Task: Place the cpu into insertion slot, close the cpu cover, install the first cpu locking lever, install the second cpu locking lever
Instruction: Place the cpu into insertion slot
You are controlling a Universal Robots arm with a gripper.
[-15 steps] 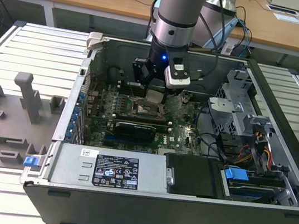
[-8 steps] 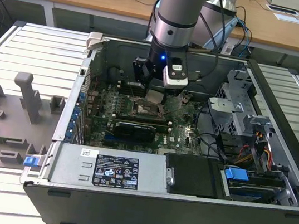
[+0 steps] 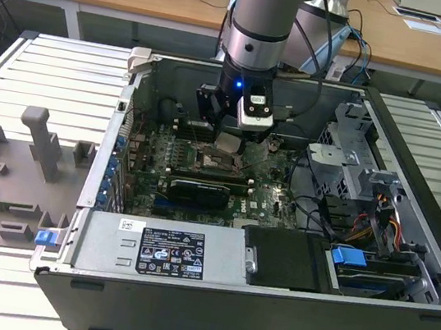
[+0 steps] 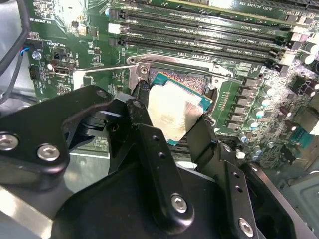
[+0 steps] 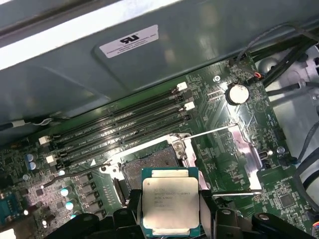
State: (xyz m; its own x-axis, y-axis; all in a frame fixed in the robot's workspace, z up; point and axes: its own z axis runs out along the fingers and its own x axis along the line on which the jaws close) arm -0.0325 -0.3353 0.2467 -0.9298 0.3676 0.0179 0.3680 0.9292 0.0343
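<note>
My gripper (image 3: 230,137) hangs inside the open computer case, shut on the cpu (image 5: 170,199), a flat square chip with a pale metal top and a green edge. In both wrist views the black fingers (image 4: 143,107) press on two opposite sides of the chip. The cpu (image 4: 175,110) is tilted and hovers just above the insertion slot (image 5: 149,163), apart from it. The slot's contact grid (image 4: 185,79) shows beyond the chip's edge. Beside the socket the cpu cover (image 5: 245,149) lies swung open. A thin locking lever (image 5: 75,172) stands out on the other side.
Long black memory slots (image 5: 124,127) run alongside the socket. The case wall (image 5: 149,64) rises close behind them. A power supply (image 3: 162,252), a black box (image 3: 281,257) and a drive cage with cables (image 3: 365,195) fill the case's near and right parts. Grey fixtures (image 3: 36,150) stand outside.
</note>
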